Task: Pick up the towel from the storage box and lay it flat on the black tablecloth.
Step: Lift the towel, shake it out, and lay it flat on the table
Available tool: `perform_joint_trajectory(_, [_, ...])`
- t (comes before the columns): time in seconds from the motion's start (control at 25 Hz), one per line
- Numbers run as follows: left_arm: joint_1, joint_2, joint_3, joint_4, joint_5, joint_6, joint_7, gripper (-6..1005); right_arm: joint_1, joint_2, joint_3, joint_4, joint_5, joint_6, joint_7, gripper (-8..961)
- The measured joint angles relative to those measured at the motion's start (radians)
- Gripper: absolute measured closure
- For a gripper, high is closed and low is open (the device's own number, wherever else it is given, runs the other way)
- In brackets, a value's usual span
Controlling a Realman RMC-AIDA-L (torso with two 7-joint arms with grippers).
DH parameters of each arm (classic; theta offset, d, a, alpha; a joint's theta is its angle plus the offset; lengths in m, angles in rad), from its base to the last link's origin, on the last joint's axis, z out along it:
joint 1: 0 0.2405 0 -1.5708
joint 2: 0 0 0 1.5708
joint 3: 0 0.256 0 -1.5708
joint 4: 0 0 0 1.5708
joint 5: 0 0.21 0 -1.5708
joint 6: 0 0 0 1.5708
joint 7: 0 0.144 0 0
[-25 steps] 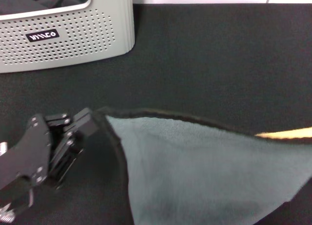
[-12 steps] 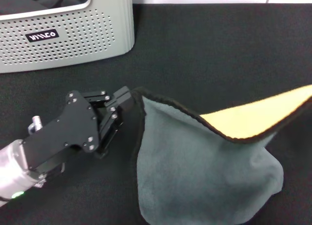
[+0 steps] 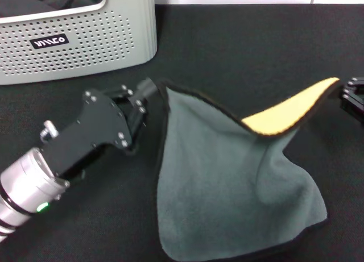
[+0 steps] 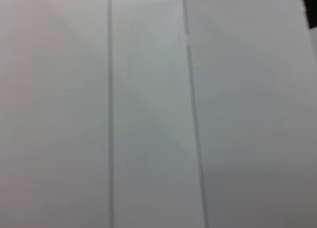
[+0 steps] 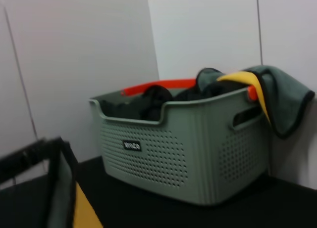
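Both-handed: pincers (image 3: 149, 91) on towel (image 3: 227, 182) corners.

1. Open black tablecloth (image 3: 250, 57) beyond the towel (image 3: 227, 182): free passage.
2. Storage box (image 3: 79, 46) blocking the far left corner.
3. Left gripper (image 3: 149, 94) and its arm crowding the towel's left side.

Fleecy towel (image 3: 227, 177) (matte black tablecloth (image 3: 239, 52))
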Motion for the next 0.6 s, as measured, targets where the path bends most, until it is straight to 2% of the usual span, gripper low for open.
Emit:
perform_joint_trajectory(0.2, [-0.013,0.003,0.0,0.0,-0.087,-0.045,-0.001,976,0.11,-0.001,-0.008,0.108,-0.038,-0.096,-0.003,884])
perform_joint_trajectory(0.24, [-0.017,0.003,0.0,0.0,-0.097,-0.057,-0.002,976,0.154,-0.001,-0.009,0.155,-0.051,-0.129,-0.003,883])
perform_joint_trajectory(0.6, [-0.075,-0.004,0.003,-0.003,-0.11,-0.24,0.004,975,0.279,0.017,-0.018,0.259,-0.147,-0.279,0.005,879])
